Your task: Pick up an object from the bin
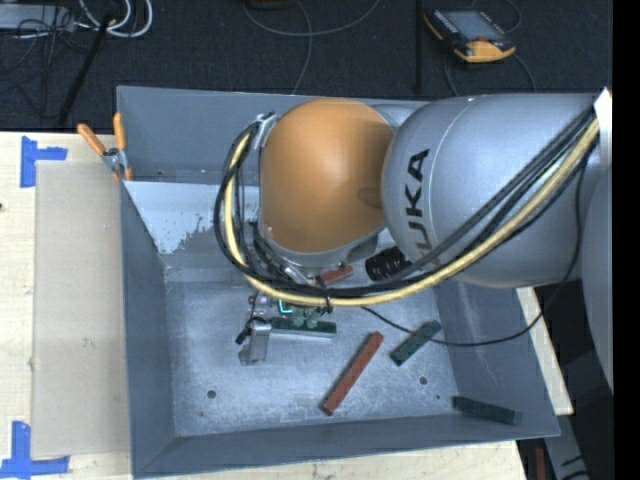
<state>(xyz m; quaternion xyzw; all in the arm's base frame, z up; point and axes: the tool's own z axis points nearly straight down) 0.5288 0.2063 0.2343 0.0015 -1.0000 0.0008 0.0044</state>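
The likeliest pick is a reddish-brown stick [352, 372]. It lies flat and slantwise on the bin's floor, near the lower edge and right of the middle. Nothing touches it, so closing across its narrow width should be easy.

The gripper [262, 340] sits low over the floor just left of the middle, near the stick's upper end but apart from it. I cannot tell whether it is open or closed, or whether it has anything in it, because the wrist hides much of it.

A short dark green bar [415, 342] lies beyond the stick toward the right wall. Another [485, 409] rests on the sloping wall at the lower right corner, likely an awkward reach.

The bin [150, 388] has a scuffed, pale-speckled grey floor, mostly bare. The arm's orange cover [320, 178] and looped cables [232, 218] hang over its middle.
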